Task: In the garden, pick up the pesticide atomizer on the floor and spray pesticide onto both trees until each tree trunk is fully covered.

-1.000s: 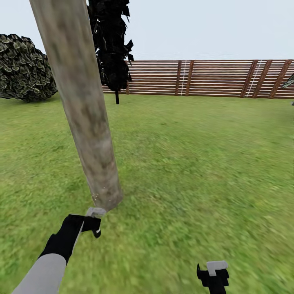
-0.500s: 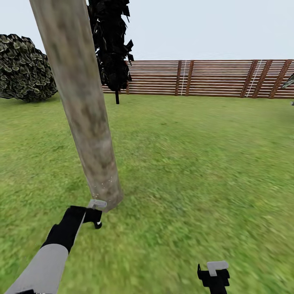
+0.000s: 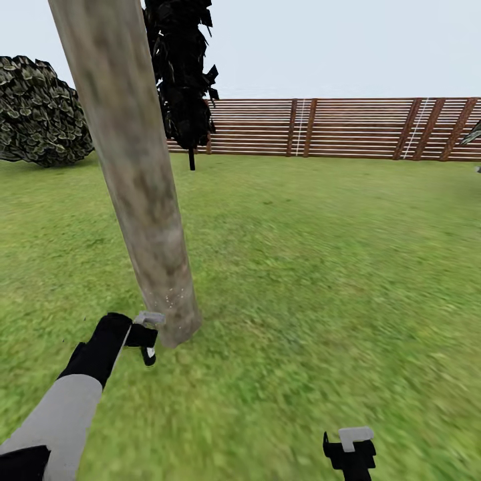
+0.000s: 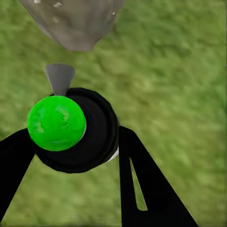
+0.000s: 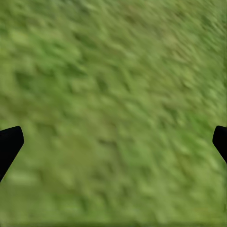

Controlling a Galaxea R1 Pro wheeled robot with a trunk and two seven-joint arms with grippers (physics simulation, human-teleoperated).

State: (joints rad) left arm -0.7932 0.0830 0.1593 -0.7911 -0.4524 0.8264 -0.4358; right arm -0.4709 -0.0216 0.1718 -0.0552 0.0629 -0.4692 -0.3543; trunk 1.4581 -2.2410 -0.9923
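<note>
Spraying looks like the step in hand: the left gripper [image 3: 144, 337] hangs low, just beside the base of the tree trunk [image 3: 137, 180], on the robot's side of it and slightly to the left. In the left wrist view the pesticide atomizer [image 4: 78, 126] sits between the two dark fingers [image 4: 142, 179], a black round body w/ a bright green ball on it and a grey nozzle [image 4: 59, 77] pointing toward the trunk foot [image 4: 75, 21]. So the fingers are pinching the atomizer, one each side.

Key relation: trunk lies straight ahead of the nozzle, near but apart; its long axis runs up and away, leaning in the head view. Nozzle is aimed at the lowest bit only. A few white specks of pesticide [image 3: 167, 297] dot the bark near the bottom; higher up the bark looks bare, so prob. most of the trunk is uncovered. Next move likely needs the aim tilted up along that axis.

Right gripper [image 3: 351, 444] is well apart over the lawn [image 3: 321, 267], fingertips spread wide w/ nothing between them. Left arm is clearly the nearer one. Fence [image 3: 321, 127] and a round bush [image 3: 40, 110] stand far back.
</note>
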